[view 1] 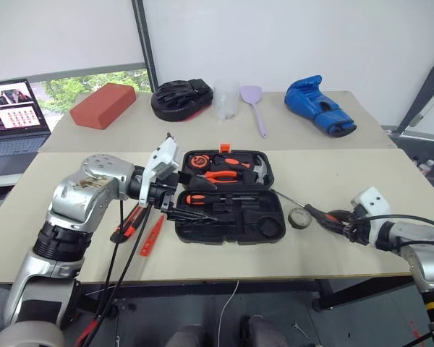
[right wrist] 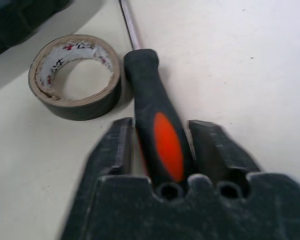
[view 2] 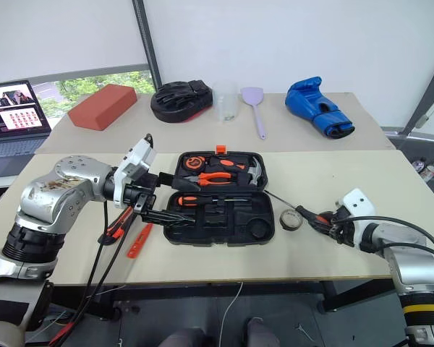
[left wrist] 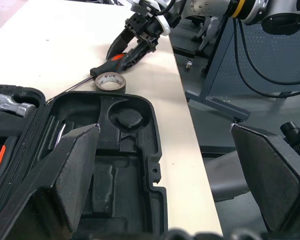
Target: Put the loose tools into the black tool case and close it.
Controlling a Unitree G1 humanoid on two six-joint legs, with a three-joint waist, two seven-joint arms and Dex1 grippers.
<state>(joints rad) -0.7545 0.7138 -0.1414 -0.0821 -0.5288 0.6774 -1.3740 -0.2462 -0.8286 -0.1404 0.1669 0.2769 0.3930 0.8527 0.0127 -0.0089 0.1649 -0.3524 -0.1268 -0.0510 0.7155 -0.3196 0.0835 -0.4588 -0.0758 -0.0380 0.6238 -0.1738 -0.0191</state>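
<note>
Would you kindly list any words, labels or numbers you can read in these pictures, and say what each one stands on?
No text can be read for certain.
Tape roll: red and dark print on its inner core, too blurred to read.
Laptop: screen shows rows of small pictures; any text is too small to read.
Black tool case: no legible marking.

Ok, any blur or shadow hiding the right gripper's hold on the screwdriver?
Right wrist view: the black-and-orange screwdriver handle and grey tape roll are sharp; only the right gripper's near body is soft. Left eye view: even light, faint shadows, the handle small.
</note>
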